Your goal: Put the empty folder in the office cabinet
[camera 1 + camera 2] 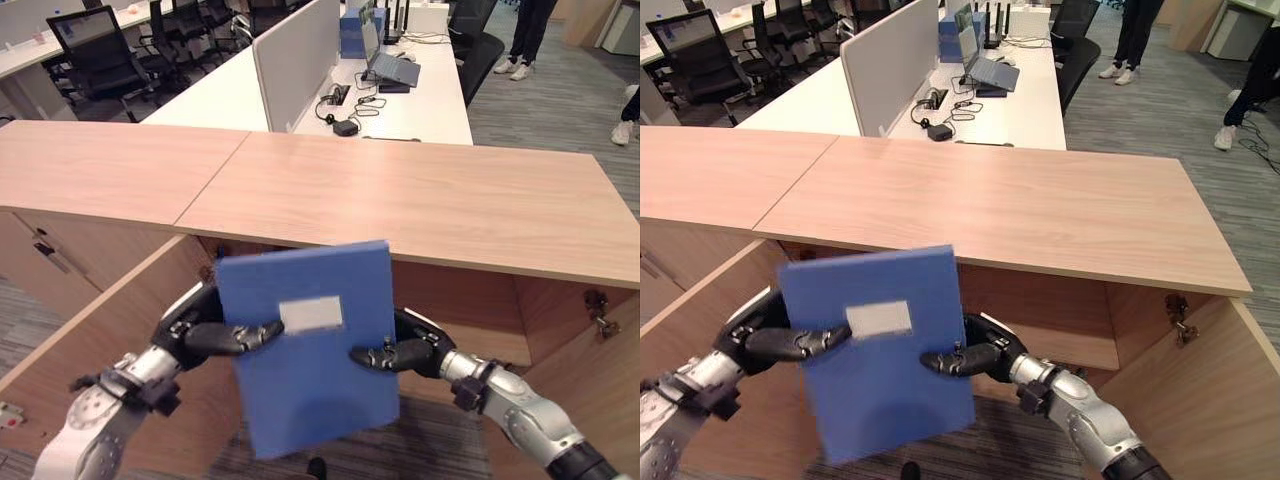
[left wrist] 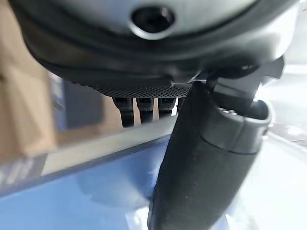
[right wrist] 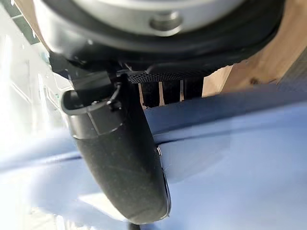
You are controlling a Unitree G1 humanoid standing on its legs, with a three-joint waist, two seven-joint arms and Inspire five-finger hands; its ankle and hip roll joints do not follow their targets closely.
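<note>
1. A blue folder (image 1: pixel 310 350) is held upright in the air in front of an open wooden office cabinet (image 1: pixel 470 300), below the cabinet's light wood top (image 1: pixel 400 200). It is not yet inside.
2. The left robot hand (image 1: pixel 215 335) is opening at the folder's left edge, thumb across the front cover and fingers behind it. The right robot hand (image 1: pixel 400 352) pinches the right edge.
3. The folder's long axis runs nearly vertical, leaning a little so its top tips towards the robot's left. Its front cover, with a pale label (image 1: pixel 311 314), faces the camera.
4. Risk, as a judgement: the folder's top edge sits just below the cabinet top's front lip, so pushing straight forward could catch it there.
5. Another risk: only the right hand still pinches the edge, so the smooth cover could slip or twist if one robot hand moves ahead of the other.
6. The open door (image 1: pixel 90 330) on the left stands close to the left arm and could be knocked.
</note>
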